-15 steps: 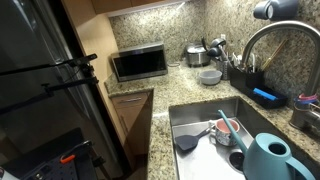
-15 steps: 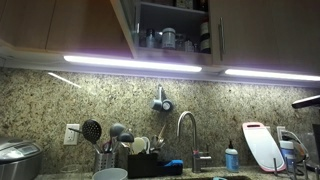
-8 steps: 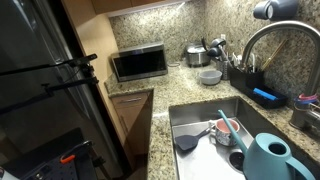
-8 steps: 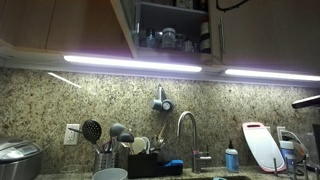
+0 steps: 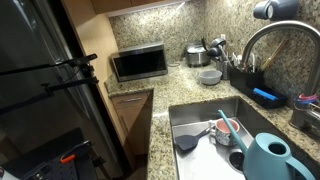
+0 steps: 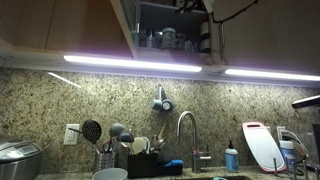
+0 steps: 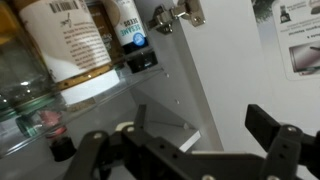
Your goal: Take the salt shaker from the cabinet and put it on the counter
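Above the back edge of the speckled beige-and-brown granite counter (image 5: 185,80), your black gripper (image 7: 185,150) hangs wide, empty, inside the wooden cabinet (image 6: 128,35). Reach step. You cannot tell the salt shaker among white-labelled shelf jars (image 7: 65,40); find it, then align.

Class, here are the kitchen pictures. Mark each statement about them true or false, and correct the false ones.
1. The upper cabinet stands open. True.
2. The gripper is clamped on a bottle. False: in the wrist view its jaws stand apart with nothing between them.
3. The microwave sits on the counter. True.
4. The sink is empty. False: utensils lie in it.
5. The light strips under the cabinets are off. False: they are lit.
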Motion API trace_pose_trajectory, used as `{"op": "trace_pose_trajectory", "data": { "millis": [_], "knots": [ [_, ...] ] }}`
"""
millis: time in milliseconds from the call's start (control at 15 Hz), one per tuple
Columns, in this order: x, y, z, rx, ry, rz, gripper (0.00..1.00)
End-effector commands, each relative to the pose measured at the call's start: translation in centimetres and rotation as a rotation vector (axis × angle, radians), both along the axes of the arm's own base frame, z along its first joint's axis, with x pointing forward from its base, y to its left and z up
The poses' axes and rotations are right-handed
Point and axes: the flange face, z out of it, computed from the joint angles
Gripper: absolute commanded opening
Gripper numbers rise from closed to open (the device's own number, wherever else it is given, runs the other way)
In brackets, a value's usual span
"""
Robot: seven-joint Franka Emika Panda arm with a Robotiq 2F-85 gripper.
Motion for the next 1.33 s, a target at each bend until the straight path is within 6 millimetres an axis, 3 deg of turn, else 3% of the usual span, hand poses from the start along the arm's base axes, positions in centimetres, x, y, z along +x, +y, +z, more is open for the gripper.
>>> {"op": "trace_pose_trajectory", "data": {
  "millis": [0, 200, 733, 1267],
  "knots": [
    [0.4, -0.4, 0.1, -0.055, 0.095, 0.003, 1.0],
    [0.8, -0.5, -0.8, -0.071, 0.117, 0.004, 1.0],
    [0.8, -0.5, -0.8, -0.079, 0.142, -0.001, 1.0],
    [6.4, -2.7, -4.1, -0.104, 0.025, -0.051, 1.0]
  ]
}}
